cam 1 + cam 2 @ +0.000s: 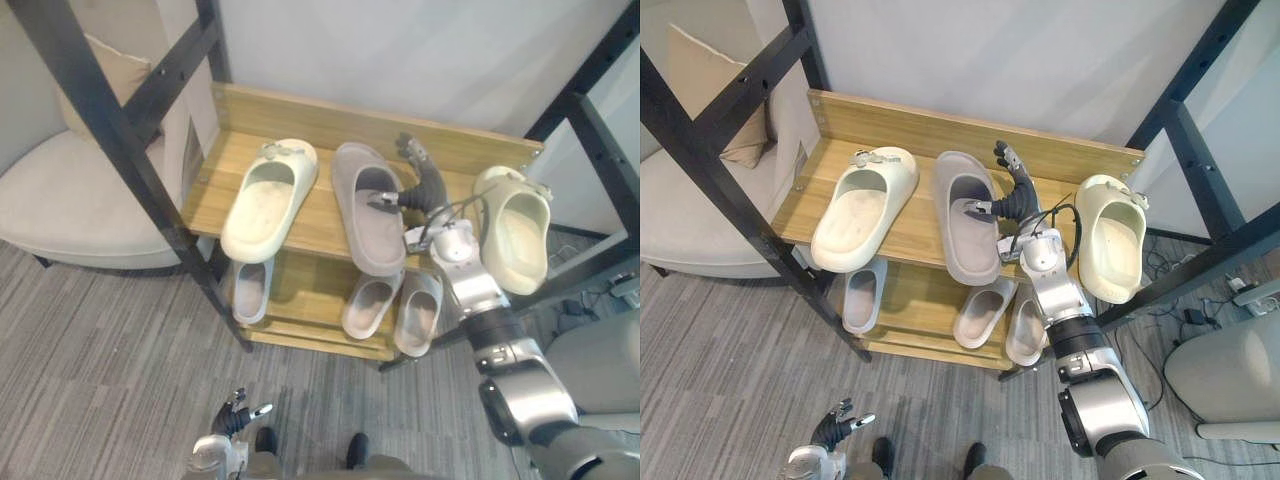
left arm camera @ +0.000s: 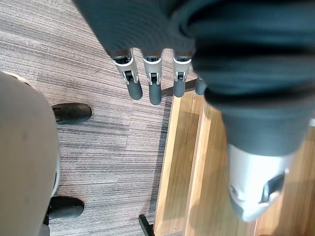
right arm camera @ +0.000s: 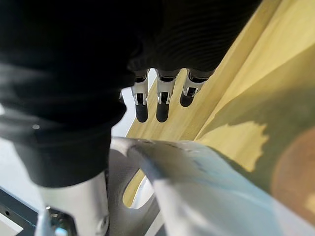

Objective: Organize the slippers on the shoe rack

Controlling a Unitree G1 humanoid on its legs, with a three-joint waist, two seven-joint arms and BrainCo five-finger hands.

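On the wooden shoe rack's (image 1: 300,110) top shelf lie a cream slipper (image 1: 268,198) at the left, a grey slipper (image 1: 368,205) in the middle and a second cream slipper (image 1: 513,228) overhanging the right end. My right hand (image 1: 420,185) hovers over the shelf just right of the grey slipper, fingers (image 3: 157,101) straight and open, thumb reaching to the slipper's strap (image 3: 197,177). Three pale slippers (image 1: 372,303) lie on the lower shelf. My left hand (image 1: 235,415) hangs low in front of the rack, open and holding nothing.
A beige armchair (image 1: 70,190) stands left of the rack. Black metal frame bars (image 1: 120,130) cross in front of the rack's left end, and more bars (image 1: 590,130) stand at its right. Grey striped floor (image 2: 98,147) lies before the rack.
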